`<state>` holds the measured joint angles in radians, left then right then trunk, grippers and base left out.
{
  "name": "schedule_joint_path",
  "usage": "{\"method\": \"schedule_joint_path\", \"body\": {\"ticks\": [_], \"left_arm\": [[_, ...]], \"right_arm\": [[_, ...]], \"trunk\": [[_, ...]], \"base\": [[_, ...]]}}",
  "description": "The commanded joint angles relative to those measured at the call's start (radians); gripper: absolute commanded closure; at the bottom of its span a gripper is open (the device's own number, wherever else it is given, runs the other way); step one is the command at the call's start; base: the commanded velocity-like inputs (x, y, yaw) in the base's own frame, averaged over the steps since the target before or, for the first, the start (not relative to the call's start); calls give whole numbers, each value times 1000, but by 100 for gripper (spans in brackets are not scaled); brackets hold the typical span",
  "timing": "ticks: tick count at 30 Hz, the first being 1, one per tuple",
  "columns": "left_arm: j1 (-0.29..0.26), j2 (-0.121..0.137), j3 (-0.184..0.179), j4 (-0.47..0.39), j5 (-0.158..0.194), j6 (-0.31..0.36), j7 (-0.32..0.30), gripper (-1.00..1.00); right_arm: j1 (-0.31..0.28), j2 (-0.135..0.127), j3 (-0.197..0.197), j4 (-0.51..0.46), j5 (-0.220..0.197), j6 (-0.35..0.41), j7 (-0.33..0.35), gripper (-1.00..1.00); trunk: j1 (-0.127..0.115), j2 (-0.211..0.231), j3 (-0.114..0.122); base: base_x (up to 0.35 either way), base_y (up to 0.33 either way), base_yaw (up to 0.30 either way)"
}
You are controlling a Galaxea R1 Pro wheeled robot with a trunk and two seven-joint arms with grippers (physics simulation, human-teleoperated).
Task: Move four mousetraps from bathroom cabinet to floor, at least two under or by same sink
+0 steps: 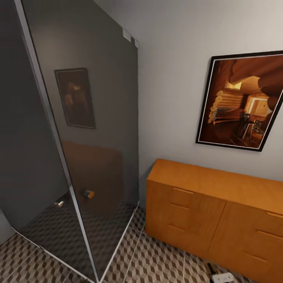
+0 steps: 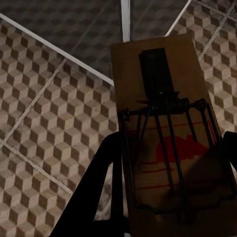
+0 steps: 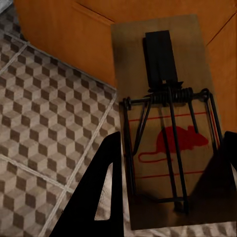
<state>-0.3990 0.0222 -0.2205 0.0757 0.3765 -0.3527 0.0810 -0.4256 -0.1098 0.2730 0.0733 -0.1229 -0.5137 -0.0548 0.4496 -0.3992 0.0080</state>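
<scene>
Left gripper [image 2: 168, 192] clenched on mousetrap [image 2: 165, 123], above bathroom floor [image 2: 54, 123]. Right gripper [image 3: 168, 192] grasping second mousetrap [image 3: 165, 113], just beside cabinet [image 3: 69, 34] front.

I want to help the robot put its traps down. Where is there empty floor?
Bare patterned floor lies between the glass shower stall and the orange cabinet. Each gripper holds a mousetrap above tiles. It is tighter near the cabinet's foot.
</scene>
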Motion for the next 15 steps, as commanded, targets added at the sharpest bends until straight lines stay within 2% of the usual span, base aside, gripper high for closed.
{"method": "schedule_joint_path", "body": {"ticks": [1, 15], "left_arm": [[-1, -1, -8, 4, 2, -5, 5, 100], [-1, -1, -8, 4, 2, -3, 5, 100]], "right_arm": [[-1, 1, 9, 3, -12, -6, 4, 100], [-1, 0, 9, 3, -12, -6, 4, 100]], "trunk": [[0, -1, 0], [0, -1, 0]], "base": [[0, 0, 298], [0, 0, 298]]}}
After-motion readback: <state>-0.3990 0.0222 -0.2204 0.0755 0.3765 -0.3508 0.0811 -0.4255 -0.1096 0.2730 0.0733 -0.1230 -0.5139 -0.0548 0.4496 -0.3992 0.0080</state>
